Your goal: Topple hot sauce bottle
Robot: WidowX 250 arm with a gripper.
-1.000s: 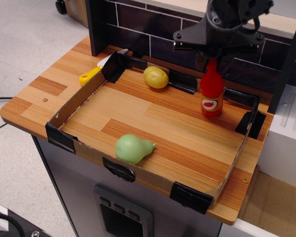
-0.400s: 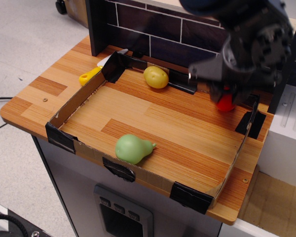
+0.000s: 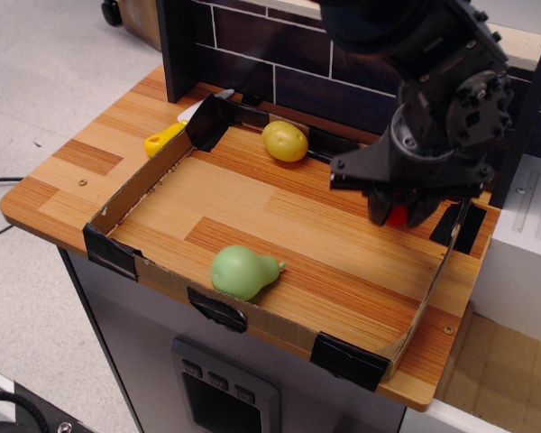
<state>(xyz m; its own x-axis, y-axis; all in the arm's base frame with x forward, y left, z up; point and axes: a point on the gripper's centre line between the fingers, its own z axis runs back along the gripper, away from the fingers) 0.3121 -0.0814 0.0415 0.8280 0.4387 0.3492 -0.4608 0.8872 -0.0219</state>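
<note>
The black gripper (image 3: 398, 213) is hanging low over the right rear part of the wooden tray (image 3: 279, 236), and its bulky body is covering most of what lies beneath it. Only a small patch of the red bottle (image 3: 398, 215) is showing, peeking out between the dark fingers (image 3: 380, 208) close to the tray floor. The fingers are sitting on either side of that red patch, but the housing is blocking the view, so I cannot tell whether they are pressing on the bottle or just flanking it, nor whether the bottle is standing or lying.

Around it, a yellow potato (image 3: 285, 141) is resting near the back wall of the tray, well apart from the gripper on its left side in the picture. A green pear (image 3: 242, 271) is lying on its side near the front cardboard edge, also well apart from the bottle. Outside the tray, at the back left corner, a yellow-handled knife (image 3: 174, 133) is lying on the tabletop (image 3: 63, 180), partly hidden by the tray's taped black corner (image 3: 208, 121). Just beside the gripper, the tray's right wall with its black tape (image 3: 454, 225) is standing close, and behind it the dark brick-patterned panel (image 3: 279, 72) is rising.
</note>
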